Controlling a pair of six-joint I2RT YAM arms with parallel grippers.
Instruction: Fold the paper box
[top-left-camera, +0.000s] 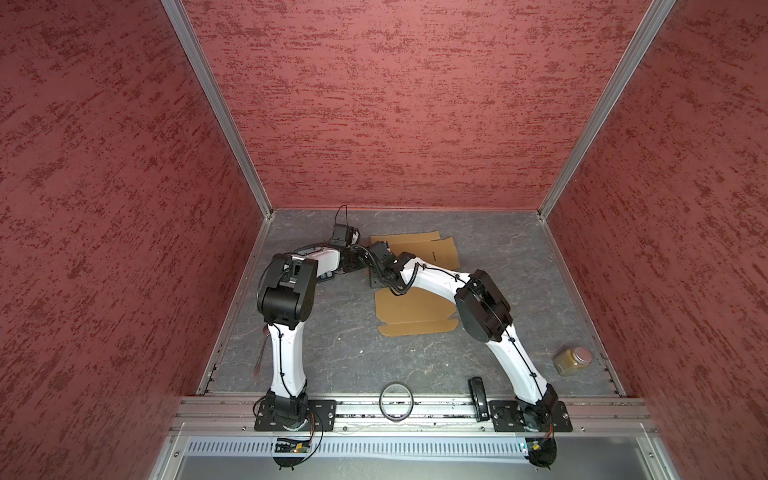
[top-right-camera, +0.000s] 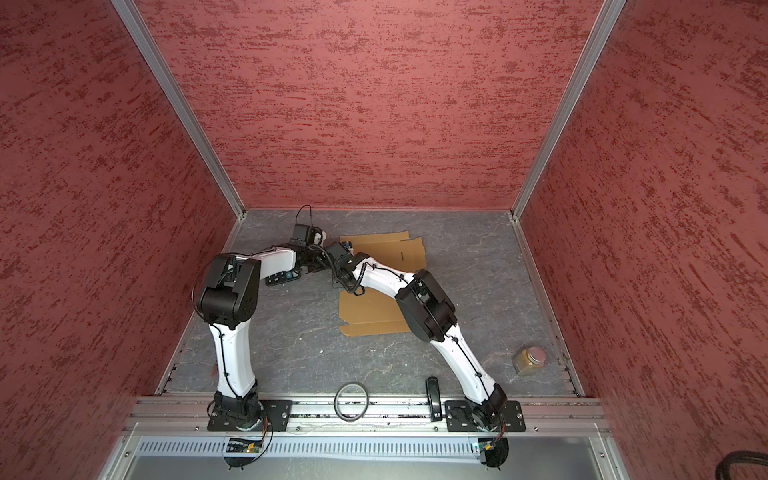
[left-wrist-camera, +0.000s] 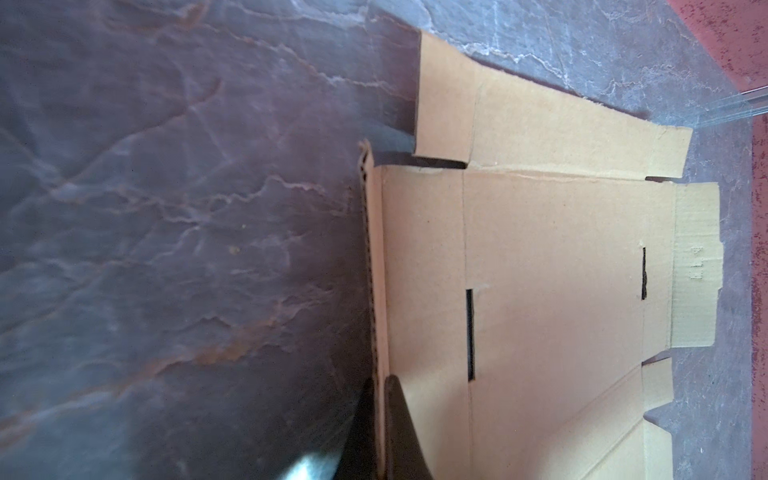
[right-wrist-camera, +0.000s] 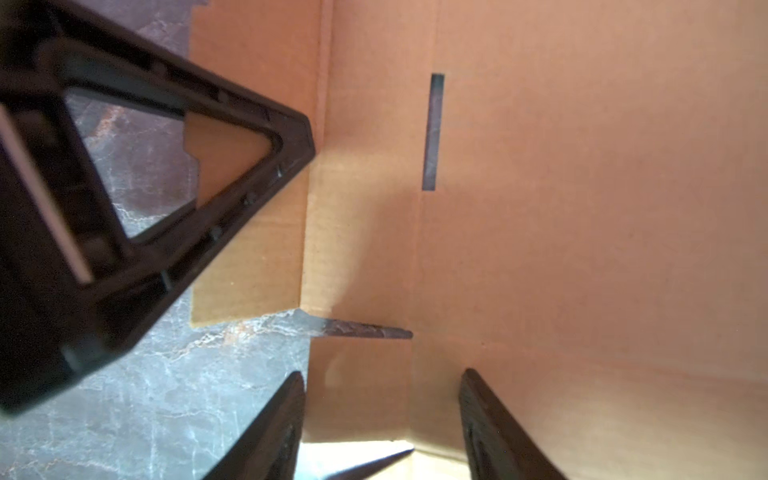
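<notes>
A grey marbled tabletop (top-left-camera: 332, 361) fills the lower middle of both top views, boxed in by mottled red walls (top-left-camera: 374, 104). At the lower right stands a clear jar (top-left-camera: 572, 360) of yellow-brown contents, upright, well apart from everything else. A black ring (top-left-camera: 396, 383) lies at the bottom centre, with a slim black gadget (top-left-camera: 478, 397) just to its right. Left of centre sits a flat dark device with buttons (top-right-camera: 282, 277). A thin reddish utensil (top-left-camera: 259, 361) lies along the left edge.

Top views bright, sharp; wrist views soft, shadows across the paper box (right-wrist-camera: 582, 249)
</notes>
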